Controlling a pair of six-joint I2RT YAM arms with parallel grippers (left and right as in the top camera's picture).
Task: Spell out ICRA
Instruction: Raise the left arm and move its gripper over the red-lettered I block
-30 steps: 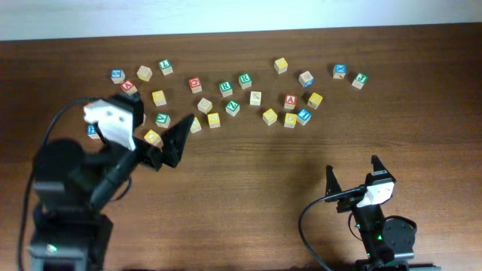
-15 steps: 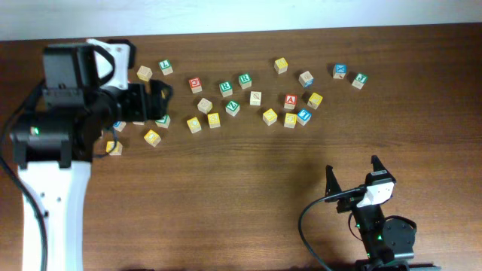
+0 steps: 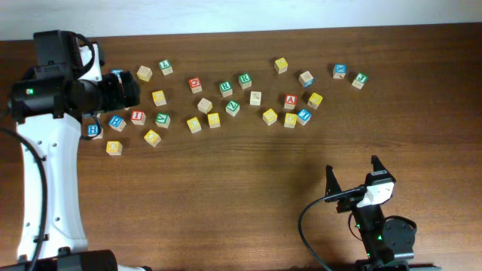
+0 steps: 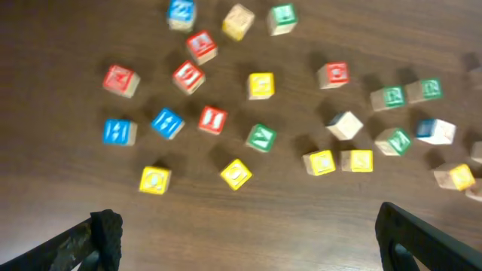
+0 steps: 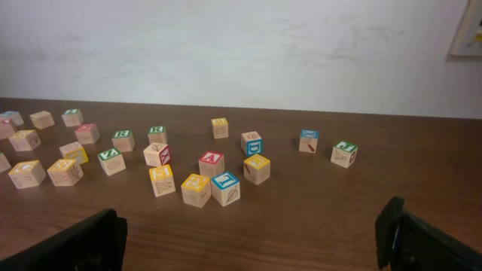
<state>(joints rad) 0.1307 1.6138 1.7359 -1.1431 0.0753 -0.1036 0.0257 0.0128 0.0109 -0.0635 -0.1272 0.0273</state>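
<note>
Left gripper [image 4: 252, 242] spread wide, empty, near the red I cube [image 4: 212, 119]. Right gripper [image 3: 352, 172] wide, empty, over the surface [image 3: 241, 188].

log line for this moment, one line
left pincer: open, empty, high over table | right pincer: open, empty, near front edge | red I cube, red A cube: far apart

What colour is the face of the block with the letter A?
Red, on pale wood. The A block shows best in the right wrist view.
</note>
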